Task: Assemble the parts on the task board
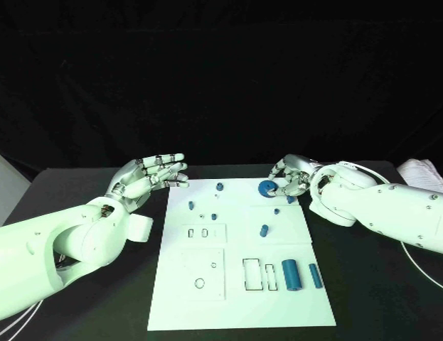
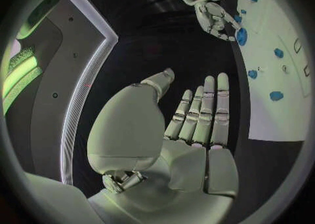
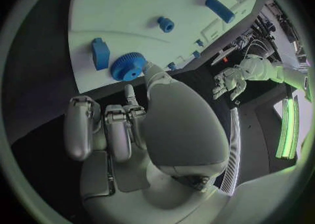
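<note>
A white board point(image 1: 242, 284) lies lengthwise on a black counter point(image 1: 375, 298), seen from above. Nearest the viewer, two blue cylinders point(image 1: 291, 275) lie side by side by the board's right edge, next to thin rectangular outlines. To their left is a raised square panel with a small ring-shaped mark; whether it is a hole or a drawn line is hard to tell. Farther up, a small blue peg point(image 1: 264, 230) lies in the middle, and tiny blue pieces point(image 1: 191, 204) dot the left part; their shapes are too small to make out.

At the board's far right corner, the right hand point(image 1: 293, 181) touches a blue gear point(image 1: 269, 188) point(image 3: 127, 66); the fingers partly cover it, so whether it is gripped cannot be told. A blue block point(image 3: 100, 53) sits just beside the gear.

The left hand point(image 1: 151, 174) hovers off the board's far left corner, flat, fingers straight and together, thumb apart, holding nothing.
</note>
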Controlling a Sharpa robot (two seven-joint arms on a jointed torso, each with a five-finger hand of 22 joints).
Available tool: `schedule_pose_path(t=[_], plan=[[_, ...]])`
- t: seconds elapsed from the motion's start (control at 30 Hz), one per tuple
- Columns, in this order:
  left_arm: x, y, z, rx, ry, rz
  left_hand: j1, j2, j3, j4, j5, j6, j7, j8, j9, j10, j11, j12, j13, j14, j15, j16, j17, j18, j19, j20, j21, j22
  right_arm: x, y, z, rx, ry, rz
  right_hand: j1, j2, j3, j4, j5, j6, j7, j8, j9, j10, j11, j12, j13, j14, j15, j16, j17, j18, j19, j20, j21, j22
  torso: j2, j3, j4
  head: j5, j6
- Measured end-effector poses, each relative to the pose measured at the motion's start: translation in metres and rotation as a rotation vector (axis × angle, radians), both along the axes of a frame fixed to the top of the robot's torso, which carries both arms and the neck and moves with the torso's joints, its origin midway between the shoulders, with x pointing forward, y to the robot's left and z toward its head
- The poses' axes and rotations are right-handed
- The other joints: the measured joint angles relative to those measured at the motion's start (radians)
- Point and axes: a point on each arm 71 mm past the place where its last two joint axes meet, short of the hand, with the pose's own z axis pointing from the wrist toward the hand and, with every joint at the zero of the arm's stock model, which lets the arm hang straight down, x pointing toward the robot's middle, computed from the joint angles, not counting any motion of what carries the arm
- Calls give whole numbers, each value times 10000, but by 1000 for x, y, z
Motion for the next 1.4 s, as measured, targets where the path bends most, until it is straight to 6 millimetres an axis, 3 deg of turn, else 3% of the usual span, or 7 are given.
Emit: schedule_pose_path(t=[0.27,1.0,1.27,1.4], plan=[[0,1,0,29,7,8,0,0,0,0,0,0,0,0,0,0,0,0,0,0,0,0,-1,-1,0,0,0,-1,2,1,0,-104,-98,-212,-38,38,28,-28,0,0,0,37,8,0,0,0,-1,0,0,0,-1,1,-1,1,0,-1,11,5,0,-62,-35],[0,1,0,82,36,-17,0,0,1,0,0,1,0,0,2,0,0,0,0,0,0,0,9,0,-35,36,0,9,7,5,-5,-378,34,-406,29,105,223,-108,38,69,2,36,7,-1,0,-1,-3,1,0,-1,-3,1,-2,1,0,-5,23,12,-2,-37,-103],[0,1,0,91,44,-18,42,41,1,0,0,1,0,0,3,0,0,0,0,0,0,0,17,0,-35,36,38,19,7,6,-5,-444,33,-356,67,146,419,-113,38,378,-88,188,33,35,-36,50,-4,1,-1,0,-4,2,-2,1,-1,-6,25,16,-4,-75,-128],[0,1,0,95,47,-18,42,42,1,0,0,1,-1,0,3,0,0,0,0,0,0,0,17,0,-35,36,38,18,7,7,-5,-474,9,-335,45,225,675,-137,37,665,-179,305,34,37,-152,90,-5,-6,-13,-1,-4,3,0,-2,-1,-6,25,17,1,-75,-128]])
